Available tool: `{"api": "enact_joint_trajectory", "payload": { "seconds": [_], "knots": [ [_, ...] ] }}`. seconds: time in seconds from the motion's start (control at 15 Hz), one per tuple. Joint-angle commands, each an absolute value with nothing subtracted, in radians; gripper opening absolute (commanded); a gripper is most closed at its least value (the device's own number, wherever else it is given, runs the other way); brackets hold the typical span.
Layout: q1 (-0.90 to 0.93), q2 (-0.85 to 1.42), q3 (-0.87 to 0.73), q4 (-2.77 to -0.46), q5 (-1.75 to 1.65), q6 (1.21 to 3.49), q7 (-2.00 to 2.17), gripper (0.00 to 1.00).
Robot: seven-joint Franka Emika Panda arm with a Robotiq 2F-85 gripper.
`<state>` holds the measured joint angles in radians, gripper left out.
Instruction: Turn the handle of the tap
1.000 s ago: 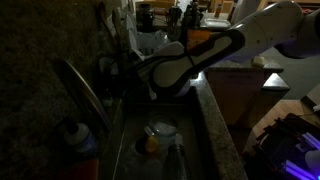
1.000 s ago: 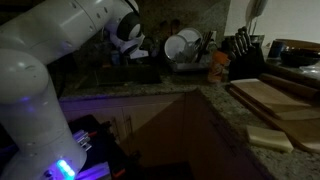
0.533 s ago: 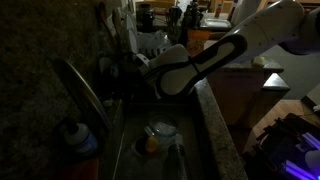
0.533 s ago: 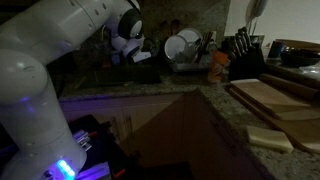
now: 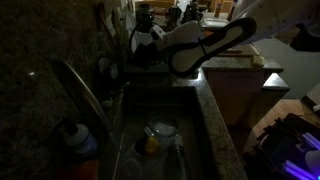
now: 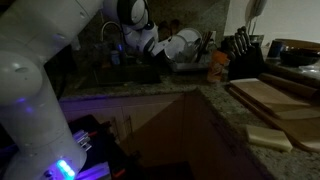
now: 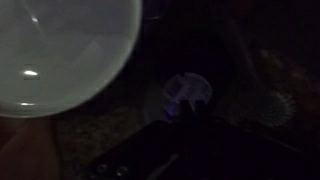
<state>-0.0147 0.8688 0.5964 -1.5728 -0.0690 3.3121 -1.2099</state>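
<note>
Scene very dark, detail poor.

Arm [image 5: 205, 45]: white links with a black band, reaching in over the far end of the sink [image 5: 196, 138] in an exterior view.

Gripper [image 5: 137, 44]: a dark mass at the arm's end, raised above the counter. It also shows in an exterior view [image 6: 150, 52] below the white wrist. Fingers are not resolved in any view, and the wrist view shows them only as dark shapes at the bottom. Cannot tell whether the jaws are spread or pressed together, and nothing is seen pinched.

Tap [image 5: 82, 92]: a long arched metal spout, in front of and below the gripper, on the camera's side of it in that exterior view. There is a clear gap between gripper and spout, no contact visible. The handle cannot be made out.

Below the gripper, in the sink: a bowl [image 5: 162, 129] with something orange just beside it.

Bottle [image 5: 75, 137]: dark cap, past the tap from the gripper, low in the near corner.

Beside the gripper, away from the arm's base: plates [image 6: 181, 45] in a rack. Further along are a knife block [image 6: 241, 55] and then cutting boards [image 6: 272, 95] on the counter.

Wrist view: a large pale round shape [image 7: 60, 50] in the upper corner and a small bluish glint [image 7: 186, 94] near centre. The rest is dark, with a reddish-brown shape, speckled counter and a pale bristly round thing faintly showing.
</note>
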Motion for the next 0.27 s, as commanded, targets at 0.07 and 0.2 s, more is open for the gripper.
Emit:
{"api": "enact_joint_trajectory", "payload": {
  "seconds": [0.07, 0.2],
  "knots": [
    [0.019, 0.844, 0.518, -1.573, -0.061, 3.395, -1.198, 0.23],
    [0.045, 0.842, 0.485, -1.573, -0.06, 3.426, -1.19, 0.36]
  ]
}}
